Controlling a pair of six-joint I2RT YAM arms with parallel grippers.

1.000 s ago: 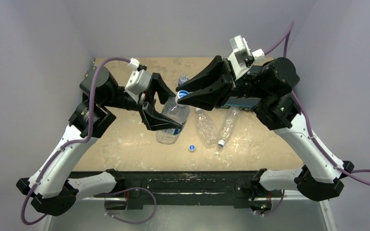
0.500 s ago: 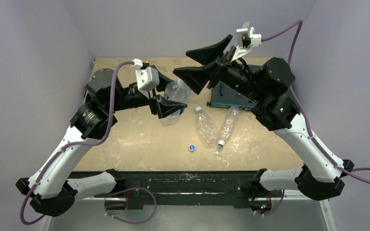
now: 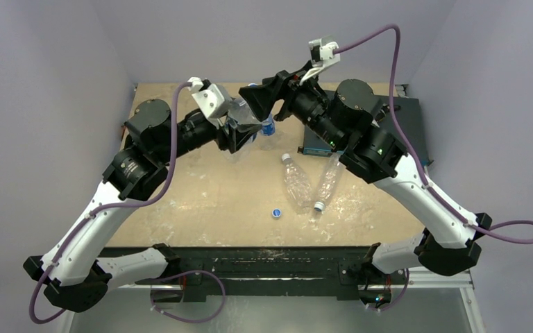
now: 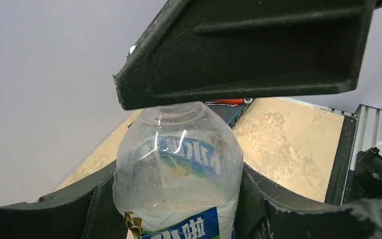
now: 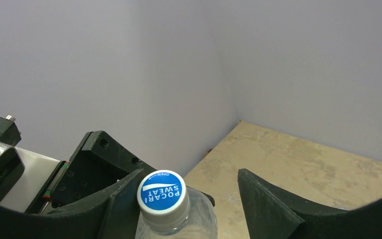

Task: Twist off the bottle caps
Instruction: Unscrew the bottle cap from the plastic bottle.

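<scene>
So the right gripper [image 5: 189, 173] is standing open, jaws fairly wide, nothing pinched. The cap [image 5: 161, 195] sits between its fingers at bottom centre of the right wrist view, blue top facing the camera. It's close to the finger on the frame's left (can't tell if they touch) and well clear of the one on the right. The bottle [image 4: 179, 164] under it is clamped around its labelled body by the left gripper [image 4: 176, 186] and looks lifted off the table [image 3: 180, 194]. In the top view all that is upper centre of the frame.

I'd say the step in hand is getting a bite on this cap, which looks to be on. Next move: shift over so the cap is centred, close on its side, then twist while the left holds firm, since a thin bottle could spin or squash. Lower in the top view two bare bottles [image 3: 295, 182] lie side by side, with a loose cap [image 3: 276, 213] near them
</scene>
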